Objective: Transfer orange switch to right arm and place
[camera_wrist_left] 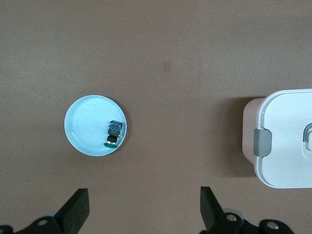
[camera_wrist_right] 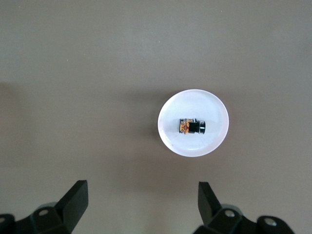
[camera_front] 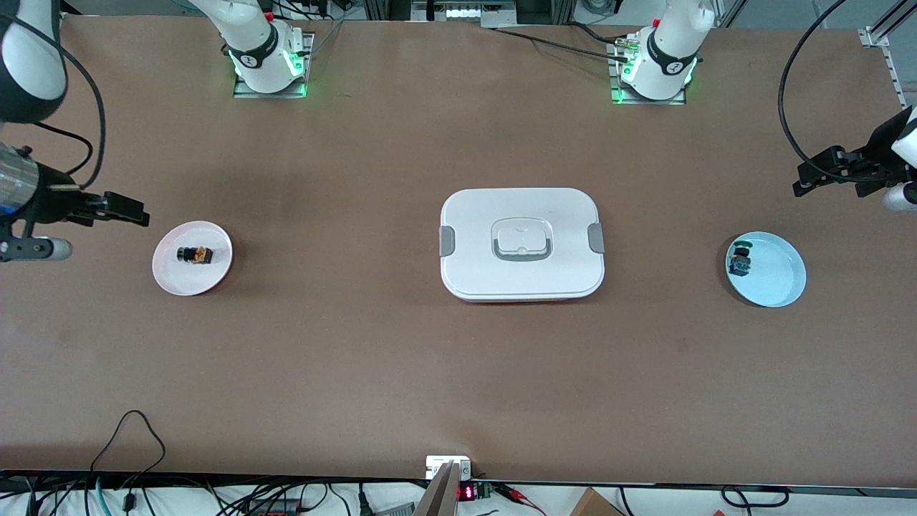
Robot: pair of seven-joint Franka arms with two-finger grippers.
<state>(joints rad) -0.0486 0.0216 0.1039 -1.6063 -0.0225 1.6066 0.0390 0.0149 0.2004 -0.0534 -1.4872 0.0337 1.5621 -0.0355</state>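
Observation:
The orange switch, tiny, black with an orange-tan block, lies on its side on a pale pink plate toward the right arm's end of the table. It also shows in the right wrist view on that plate. My right gripper is open and empty, up in the air over bare table beside the pink plate. In its wrist view nothing lies between the jaws. My left gripper is open and empty, over bare table beside the blue plate, also seen in its wrist view.
A light blue plate at the left arm's end holds a similar switch with green and blue parts, also in the left wrist view. A white lidded box with grey clips stands mid-table.

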